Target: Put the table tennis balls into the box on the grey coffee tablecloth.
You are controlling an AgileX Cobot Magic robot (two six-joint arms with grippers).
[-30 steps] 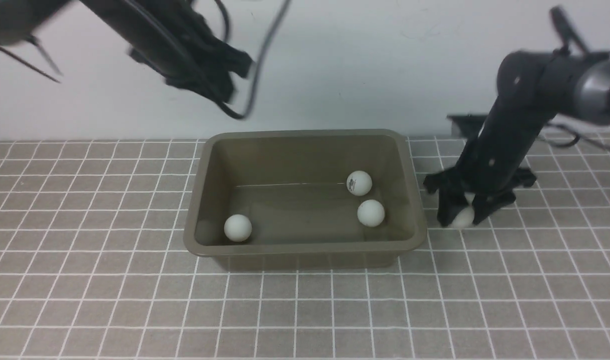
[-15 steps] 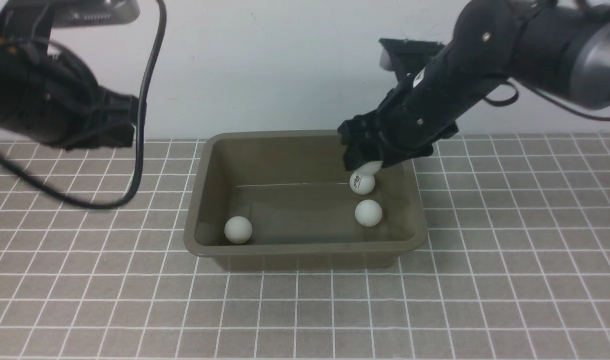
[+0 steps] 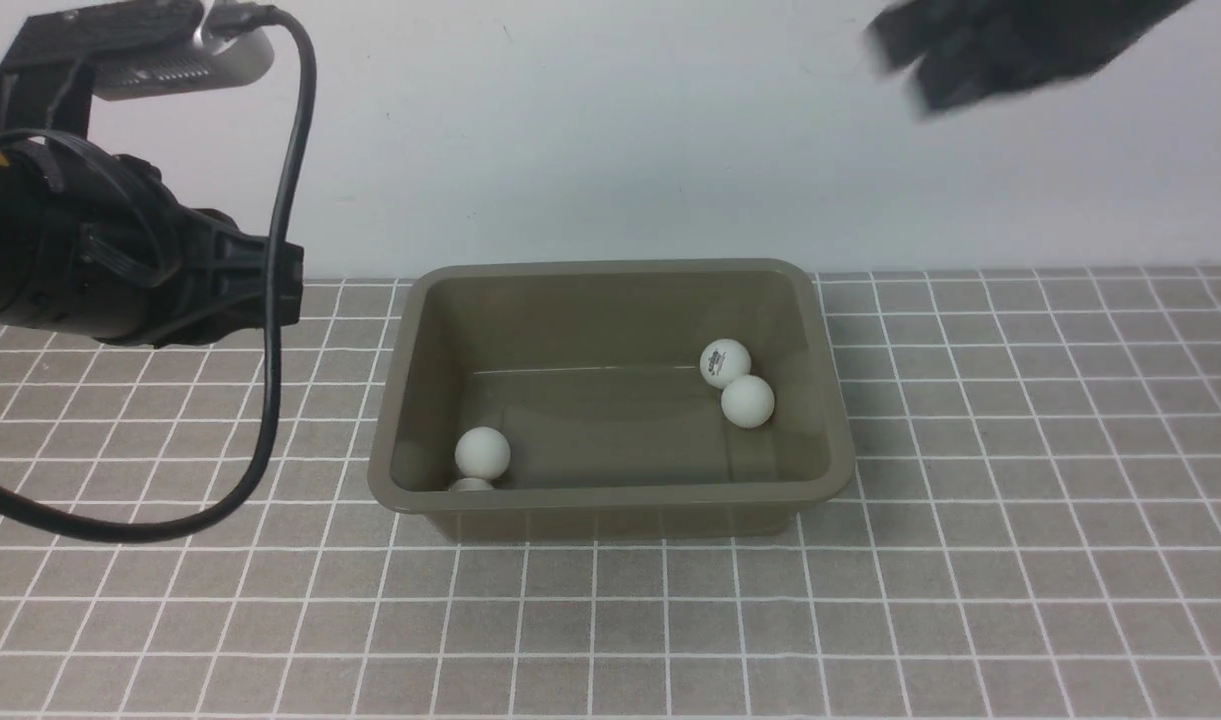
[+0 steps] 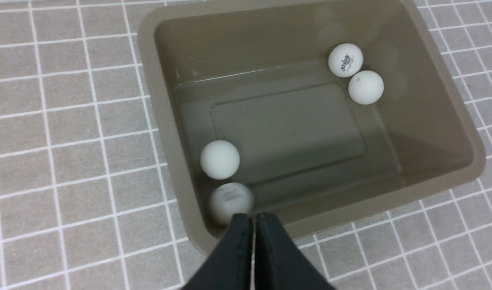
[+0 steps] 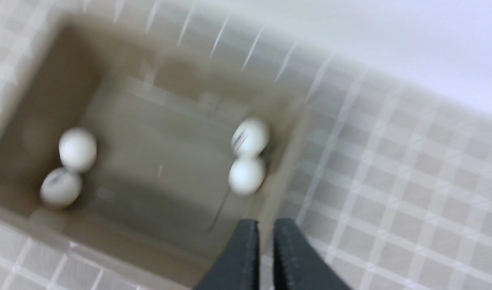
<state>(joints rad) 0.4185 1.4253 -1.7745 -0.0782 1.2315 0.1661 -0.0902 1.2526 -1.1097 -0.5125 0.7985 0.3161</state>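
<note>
Nearest, spread over the bench: grey coffee tablecloth (image 3: 610, 620), flat, ruled into small squares by thin white lines.

On the cloth, about midway across: olive-brown box (image 3: 610, 497), open-topped, one long side toward the front camera.

Inside the box, all four table tennis balls (image 4: 220, 159). In the near left corner, one ball (image 3: 470, 485) mostly hidden behind the near rim in the front view and smeared in the left wrist view. Right beside it, a little farther in, a plain white ball (image 3: 483, 451). Farther back, near the right wall, a third plain ball (image 3: 747, 401) touching a fourth bearing a small dark printed logo (image 3: 725, 362).

Up off the cloth, to the left of the box: left arm (image 3: 120, 270), with a black cable (image 3: 280, 300) looping down onto the grid. Left gripper (image 4: 254, 219) with jaws pressed together, nothing between them.

Higher and farther, at the upper right against the pale wall (image 3: 610, 130): right arm (image 3: 1010, 45), only a dark blur. Right gripper (image 5: 266, 229) closed to a thin slit, empty, well above the box's right side.
</note>
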